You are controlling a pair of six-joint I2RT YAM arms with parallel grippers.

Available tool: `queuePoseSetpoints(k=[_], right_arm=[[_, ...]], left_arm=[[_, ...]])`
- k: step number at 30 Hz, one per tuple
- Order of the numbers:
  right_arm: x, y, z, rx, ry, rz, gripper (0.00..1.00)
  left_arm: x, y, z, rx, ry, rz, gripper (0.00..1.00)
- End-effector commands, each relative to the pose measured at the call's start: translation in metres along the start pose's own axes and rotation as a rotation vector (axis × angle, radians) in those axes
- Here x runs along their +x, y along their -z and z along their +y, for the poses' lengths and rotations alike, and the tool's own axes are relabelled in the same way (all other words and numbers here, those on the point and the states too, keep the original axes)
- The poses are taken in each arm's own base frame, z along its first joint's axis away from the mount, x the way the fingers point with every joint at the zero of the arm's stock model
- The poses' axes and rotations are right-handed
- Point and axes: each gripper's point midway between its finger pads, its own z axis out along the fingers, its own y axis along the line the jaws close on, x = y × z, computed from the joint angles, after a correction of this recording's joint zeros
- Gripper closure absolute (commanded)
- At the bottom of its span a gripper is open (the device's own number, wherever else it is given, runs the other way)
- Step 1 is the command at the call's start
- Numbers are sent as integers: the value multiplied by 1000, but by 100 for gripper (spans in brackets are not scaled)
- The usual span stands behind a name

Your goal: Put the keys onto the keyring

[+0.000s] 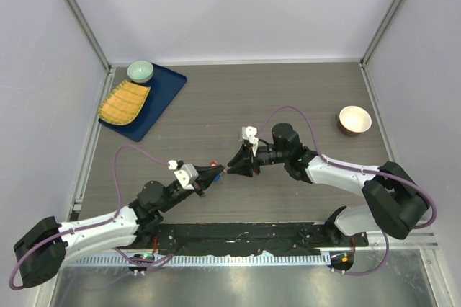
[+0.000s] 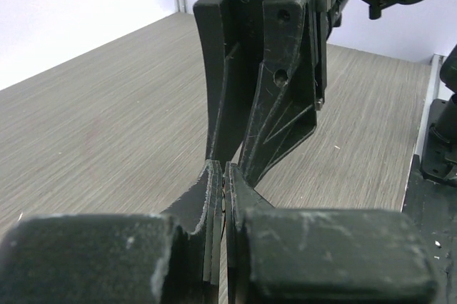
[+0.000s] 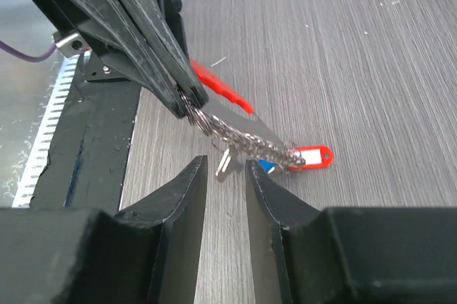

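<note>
The left claw (image 3: 187, 108) is clamped tight on the top of the keyring (image 3: 243, 141), holding it up so the pale chain droops towards the table (image 3: 371, 68). The right claw (image 3: 225, 173) faces it tip to tip, its 2 fingers a narrow gap apart and gripping nothing that shows. Just beyond that gap a small silver key (image 3: 224, 164) dangles under the chain. Beside the left claw's tips sits a red key (image 3: 218, 88), its flat blade running along the chain. At the chain's low end are a red tag (image 3: 314, 155) and a blue tag (image 3: 265, 167); I cannot tell whether they rest on the wood or hang just above it. Judging by how they hang, both keys seem gathered with the ring, but the loops are too small to show whether either is truly threaded on. So the task looks near its end, with a handover next: the right claw takes hold, then the left lets go. Far off, a blue tray (image 1: 162, 101) and a tan bowl (image 1: 354, 119) stand well apart from the work.
</note>
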Motion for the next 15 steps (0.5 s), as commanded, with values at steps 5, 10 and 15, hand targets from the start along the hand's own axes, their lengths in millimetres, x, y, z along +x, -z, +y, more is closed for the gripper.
queuePoseSetpoints(k=[5, 10, 15], right_arm=[[-34, -8, 4, -106, 128, -88, 66], [-35, -9, 9, -148, 124, -90, 69], [-33, -11, 9, -152, 119, -83, 77]], left_arm=[[-10, 1, -11, 66, -20, -51, 100], [-11, 0, -11, 71, -44, -55, 100], [-13, -1, -12, 79, -44, -60, 100]])
